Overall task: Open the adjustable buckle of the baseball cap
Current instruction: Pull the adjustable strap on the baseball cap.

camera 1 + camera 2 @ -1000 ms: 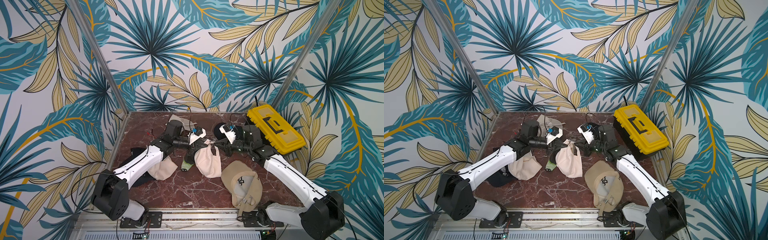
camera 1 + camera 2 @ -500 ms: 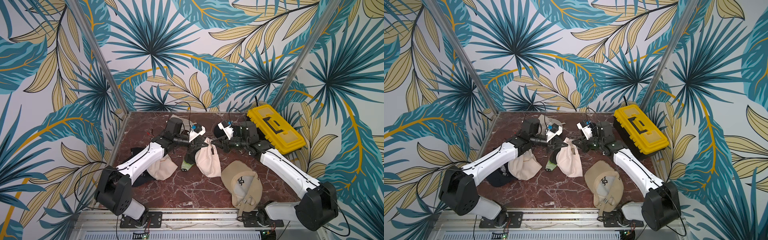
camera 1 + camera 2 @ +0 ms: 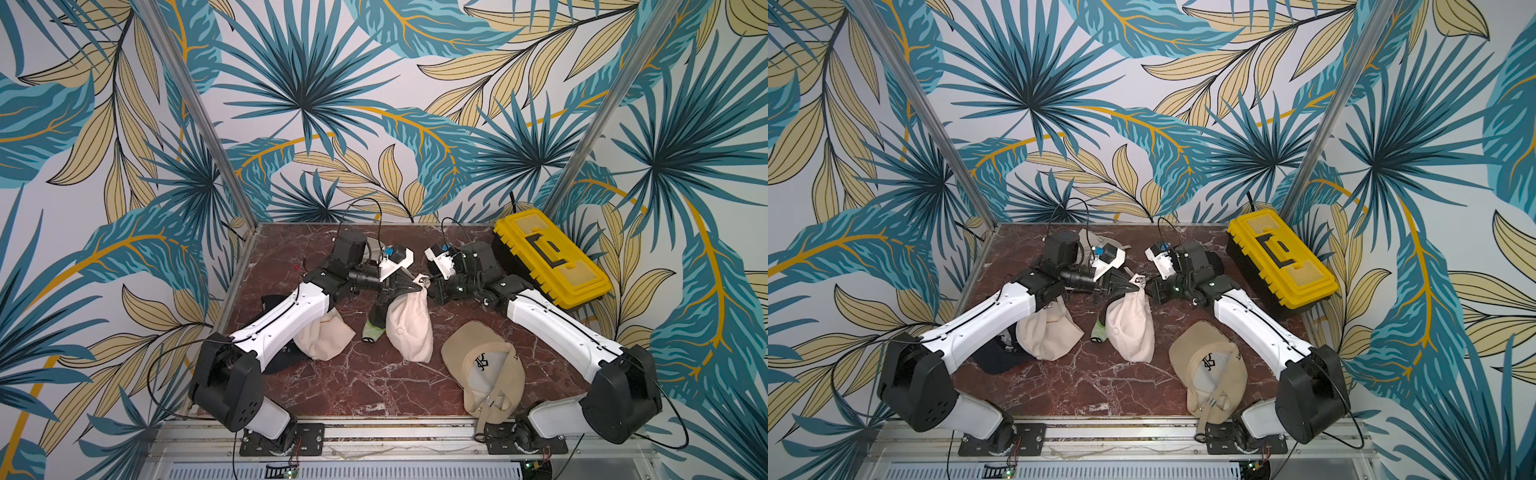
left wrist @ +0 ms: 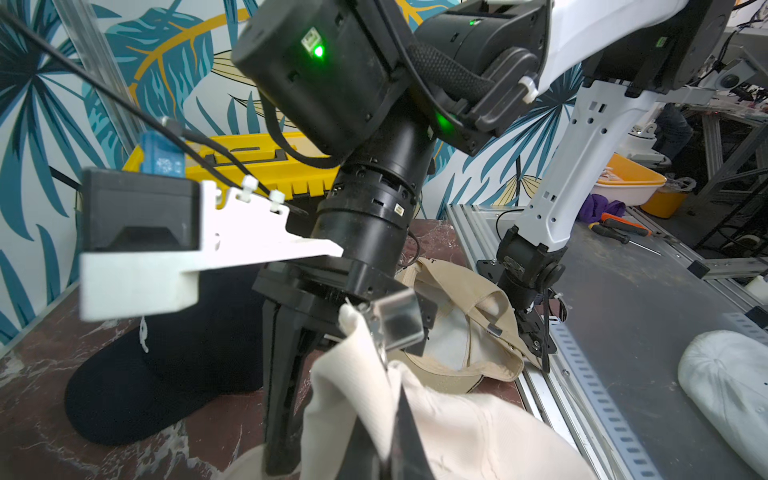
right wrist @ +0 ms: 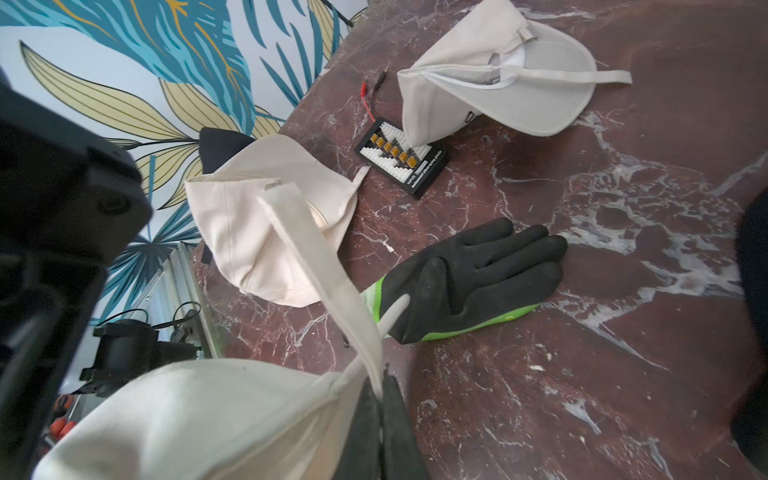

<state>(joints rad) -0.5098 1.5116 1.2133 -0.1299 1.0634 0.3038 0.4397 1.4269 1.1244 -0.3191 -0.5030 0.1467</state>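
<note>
A cream baseball cap (image 3: 409, 328) (image 3: 1129, 328) hangs between my two grippers in both top views, its crown in the air above the marble table (image 3: 365, 386). Its silver buckle (image 4: 397, 320) (image 3: 424, 281) sits at the raised back end. My left gripper (image 3: 414, 285) (image 4: 388, 370) is shut on the cap's back band just beside the buckle. Facing it, my right gripper (image 3: 431, 283) (image 5: 380, 388) is shut on the cap's cream strap (image 5: 316, 257), whose free end trails past the fingers.
A black and green glove (image 5: 465, 278) lies beside the held cap. A tan cap (image 3: 486, 365) lies front right and a cream cap (image 3: 324, 336) over a black cap (image 3: 274, 303) lies under my left arm. A yellow toolbox (image 3: 548, 257) stands back right; a small black board (image 5: 401, 160) lies at the back.
My left gripper has risen slightly, my right one has sunk slightly, and both have drawn a little toward the back, with the cap's buckle end still held between them. Both grips are unchanged.
</note>
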